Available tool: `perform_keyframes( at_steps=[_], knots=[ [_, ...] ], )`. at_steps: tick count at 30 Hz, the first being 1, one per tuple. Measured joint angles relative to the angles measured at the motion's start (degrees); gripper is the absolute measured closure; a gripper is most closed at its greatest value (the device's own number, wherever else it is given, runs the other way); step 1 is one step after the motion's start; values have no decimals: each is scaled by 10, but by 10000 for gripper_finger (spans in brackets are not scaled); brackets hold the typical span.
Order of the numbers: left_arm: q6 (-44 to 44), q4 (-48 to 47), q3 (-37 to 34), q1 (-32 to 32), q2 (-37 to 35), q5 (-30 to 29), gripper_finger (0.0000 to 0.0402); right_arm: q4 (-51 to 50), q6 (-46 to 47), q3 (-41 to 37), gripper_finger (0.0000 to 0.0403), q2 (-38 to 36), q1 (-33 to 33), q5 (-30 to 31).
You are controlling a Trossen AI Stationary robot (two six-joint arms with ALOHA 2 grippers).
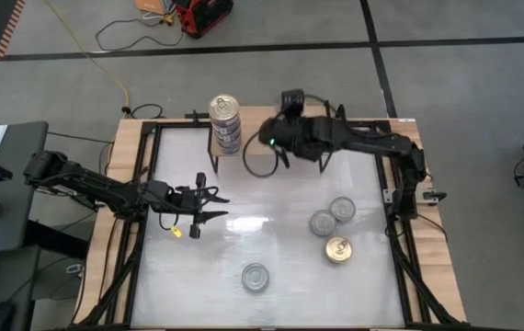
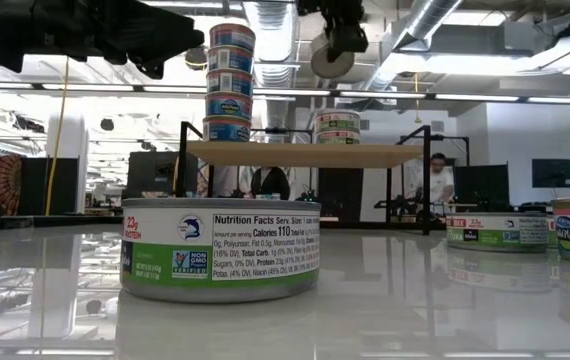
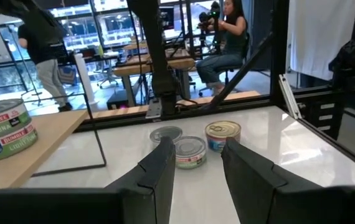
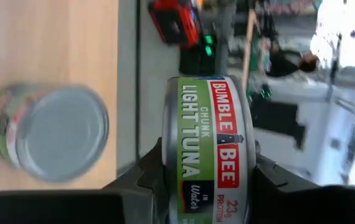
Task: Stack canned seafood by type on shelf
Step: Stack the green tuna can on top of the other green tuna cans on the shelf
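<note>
High view: left gripper (image 1: 209, 206) hovers over bare table, fingers spread, empty. On the shelf (image 1: 260, 164), a tall can stack (image 1: 225, 123) stands; beside it, right gripper (image 1: 285, 152) pinches a green-labelled tuna can (image 4: 210, 149).

The white table (image 1: 198, 276) carries the shelf (image 2: 295, 153) and four loose cans (image 1: 332, 223). On the shelf stand a tall can stack (image 2: 230, 85) and a short green-labelled stack (image 2: 338, 127) beside it.
</note>
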Motion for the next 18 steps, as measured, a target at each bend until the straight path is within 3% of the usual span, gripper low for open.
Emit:
perform_keyframes(
  at_steps=[5,8,18],
  knots=[
    [-2,-14,0,0,0,0,274,108,-95,-1,248,4,-33,-83],
    [-12,-35,0,0,0,-1,274,157,-121,-1,248,2,-55,-93],
    [-33,-74,0,0,0,-2,274,162,-169,-13,248,2,-129,-143]
  ],
)
